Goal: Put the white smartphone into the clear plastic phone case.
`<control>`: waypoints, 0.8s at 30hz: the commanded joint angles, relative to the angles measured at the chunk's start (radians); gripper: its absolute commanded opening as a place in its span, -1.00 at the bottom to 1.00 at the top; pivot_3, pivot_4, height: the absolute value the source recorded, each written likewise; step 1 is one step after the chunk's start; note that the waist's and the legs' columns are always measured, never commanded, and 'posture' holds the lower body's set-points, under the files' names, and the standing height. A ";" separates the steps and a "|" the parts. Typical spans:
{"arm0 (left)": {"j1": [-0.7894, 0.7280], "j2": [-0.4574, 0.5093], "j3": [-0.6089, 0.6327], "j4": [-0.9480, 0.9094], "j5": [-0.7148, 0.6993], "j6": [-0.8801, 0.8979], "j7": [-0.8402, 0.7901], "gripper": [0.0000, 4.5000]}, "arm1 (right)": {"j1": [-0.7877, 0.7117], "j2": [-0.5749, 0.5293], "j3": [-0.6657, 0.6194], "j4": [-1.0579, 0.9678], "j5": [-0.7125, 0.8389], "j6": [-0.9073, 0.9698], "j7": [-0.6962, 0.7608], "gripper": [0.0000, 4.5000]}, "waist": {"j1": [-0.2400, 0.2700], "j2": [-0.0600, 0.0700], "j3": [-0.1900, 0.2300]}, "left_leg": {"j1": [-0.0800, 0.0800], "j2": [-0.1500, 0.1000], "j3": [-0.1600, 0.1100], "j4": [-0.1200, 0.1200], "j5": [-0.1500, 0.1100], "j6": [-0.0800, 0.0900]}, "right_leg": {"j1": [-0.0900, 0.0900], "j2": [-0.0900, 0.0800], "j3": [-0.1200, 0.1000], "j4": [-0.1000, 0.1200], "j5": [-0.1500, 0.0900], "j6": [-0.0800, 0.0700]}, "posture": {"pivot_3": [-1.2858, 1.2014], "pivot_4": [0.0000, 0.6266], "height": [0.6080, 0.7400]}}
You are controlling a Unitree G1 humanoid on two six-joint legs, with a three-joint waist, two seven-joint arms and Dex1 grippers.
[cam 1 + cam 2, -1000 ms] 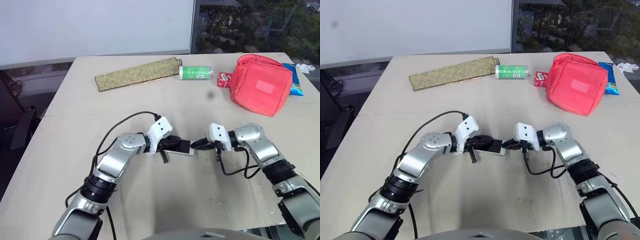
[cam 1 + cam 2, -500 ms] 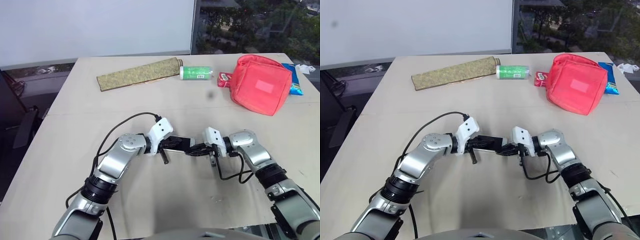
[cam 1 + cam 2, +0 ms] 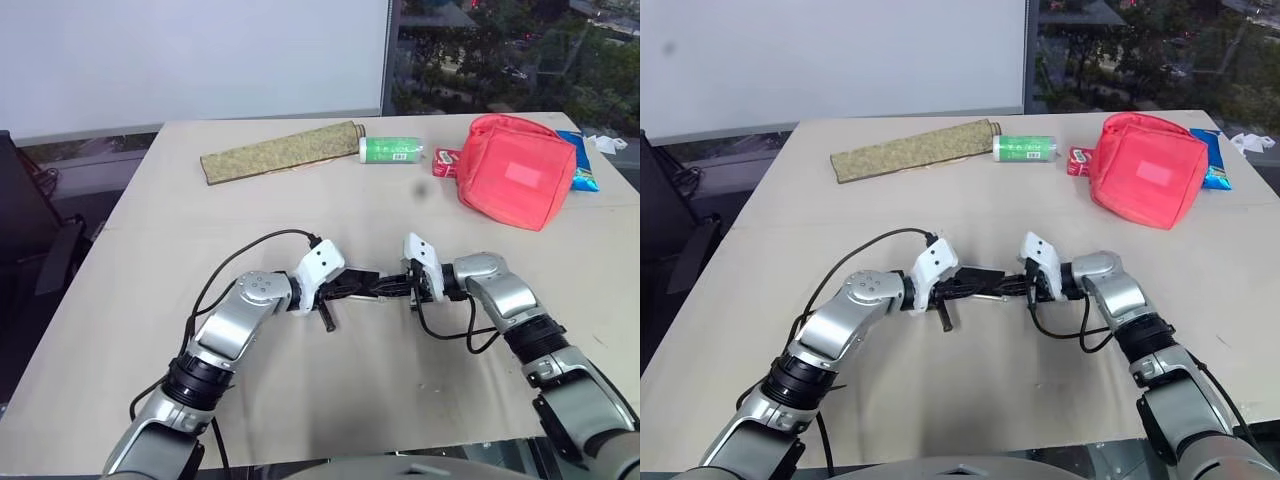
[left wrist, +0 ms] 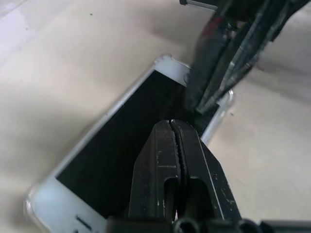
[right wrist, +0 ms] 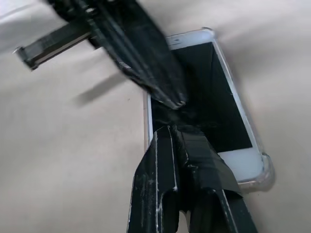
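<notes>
The white smartphone (image 4: pixel 112 165) lies flat on the table, black screen up, between my two grippers. The clear plastic phone case (image 5: pixel 264 171) shows as a transparent rim hugging the phone's edges and rounded corners. My left gripper (image 4: pixel 171 124) is shut, its tips resting over the middle of the screen. My right gripper (image 5: pixel 170 129) is also shut and comes from the opposite end, its tips over the screen and nearly meeting the left ones. From the head, both grippers (image 3: pixel 378 287) cover most of the phone (image 3: pixel 985 290).
At the table's far side lie a rolled green mat (image 3: pixel 280 152), a green can (image 3: pixel 392 149), a small red-and-white box (image 3: pixel 446 161), a red pouch (image 3: pixel 515 170) and a blue packet (image 3: pixel 588 160). A black cable (image 3: pixel 250 245) loops by the left forearm.
My right gripper has rolled and slid in from the phone's end onto its screen, towards the left gripper. The left gripper has stayed put. The head view has shifted a little.
</notes>
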State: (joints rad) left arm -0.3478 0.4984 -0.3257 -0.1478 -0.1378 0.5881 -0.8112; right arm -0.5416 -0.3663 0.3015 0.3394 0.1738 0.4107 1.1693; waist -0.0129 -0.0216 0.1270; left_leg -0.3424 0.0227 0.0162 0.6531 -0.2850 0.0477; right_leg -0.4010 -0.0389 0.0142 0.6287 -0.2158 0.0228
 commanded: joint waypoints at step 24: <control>0.200 0.045 0.339 -0.086 -0.204 -0.246 -0.074 -1.00 | 0.148 -0.058 -0.207 -0.092 0.239 -0.335 0.083 -0.87 | 0.001 0.005 0.021 | -0.035 -0.001 0.002 0.000 0.003 -0.006 | -0.031 -0.006 -0.004 0.000 0.005 0.003 | 0.03 -0.52 1.00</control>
State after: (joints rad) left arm -0.1790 0.5180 -0.0481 -0.1871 -0.3054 0.3827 -0.8603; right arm -0.3935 -0.4008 0.1498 0.3183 0.3465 0.0307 1.2381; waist -0.0116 -0.0170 0.1477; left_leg -0.3819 0.0217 0.0174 0.6532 -0.2816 0.0412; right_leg -0.4352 -0.0450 0.0095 0.6291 -0.2104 0.0257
